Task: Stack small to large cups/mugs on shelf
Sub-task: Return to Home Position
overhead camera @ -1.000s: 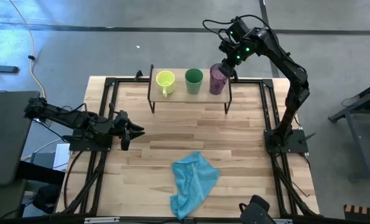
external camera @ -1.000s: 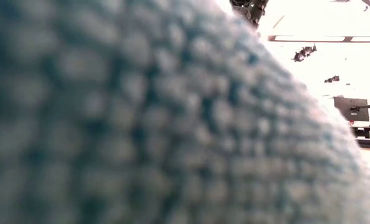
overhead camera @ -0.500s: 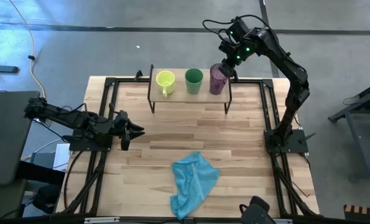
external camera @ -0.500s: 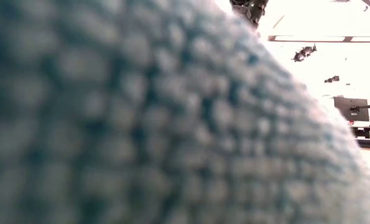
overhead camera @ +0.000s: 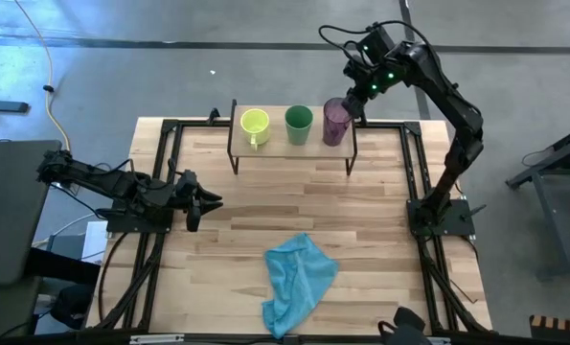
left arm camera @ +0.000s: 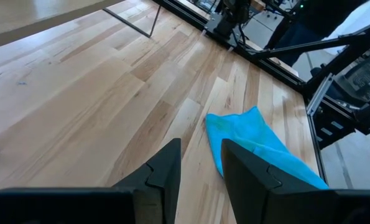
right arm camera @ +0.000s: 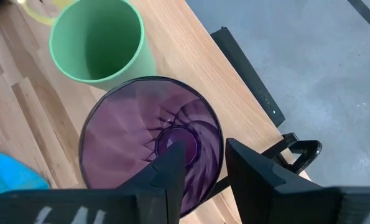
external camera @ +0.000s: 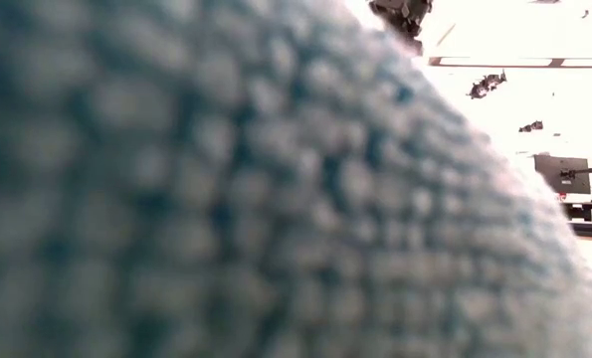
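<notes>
Three cups stand in a row on the shelf [overhead camera: 275, 144] at the table's far edge: a yellow-green mug [overhead camera: 255, 123] on the left, a green cup [overhead camera: 299, 122] in the middle and a translucent purple cup [overhead camera: 336, 119] on the right, each upright on its base. My right gripper [overhead camera: 357, 96] hovers open just above the purple cup [right arm camera: 141, 137]. One finger is over the cup's inside and the other is outside its rim, toward the shelf's right end. My left gripper [overhead camera: 204, 201] waits open and empty over the table's left side.
A crumpled light blue cloth [overhead camera: 299, 278] lies near the table's front edge, right before the low camera [external camera: 226, 199], and blocks most of that view. Black frame rails [overhead camera: 414, 163] run along the table's sides. Bare planks lie between the shelf and the cloth.
</notes>
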You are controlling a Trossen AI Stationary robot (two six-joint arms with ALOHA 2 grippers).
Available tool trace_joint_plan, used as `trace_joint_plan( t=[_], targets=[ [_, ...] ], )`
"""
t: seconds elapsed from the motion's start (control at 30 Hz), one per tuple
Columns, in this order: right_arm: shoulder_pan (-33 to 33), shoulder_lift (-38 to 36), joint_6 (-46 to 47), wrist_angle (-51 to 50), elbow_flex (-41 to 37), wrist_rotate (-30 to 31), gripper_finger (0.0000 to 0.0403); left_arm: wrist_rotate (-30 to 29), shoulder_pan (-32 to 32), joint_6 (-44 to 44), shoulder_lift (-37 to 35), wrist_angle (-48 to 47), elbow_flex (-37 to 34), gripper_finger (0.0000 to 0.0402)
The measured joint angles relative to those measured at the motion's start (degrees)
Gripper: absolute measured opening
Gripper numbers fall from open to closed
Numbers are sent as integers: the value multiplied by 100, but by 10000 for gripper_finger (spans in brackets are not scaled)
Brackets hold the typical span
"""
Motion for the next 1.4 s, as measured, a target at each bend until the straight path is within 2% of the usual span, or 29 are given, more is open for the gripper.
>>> trace_joint_plan(
  t=[0.37, 1.0, 1.4],
  targets=[
    [25, -323, 10, -2, 0, -44, 108, -22, 0, 0, 0, 0, 1, 104],
    [37, -1308, -58, -190, 0, -57, 108, -79, 0, 0, -2, 2, 1, 104],
    [37, -1808, -430, -598, 0, -67, 108, -79, 0, 0, -1, 4, -1, 104]
  ],
)
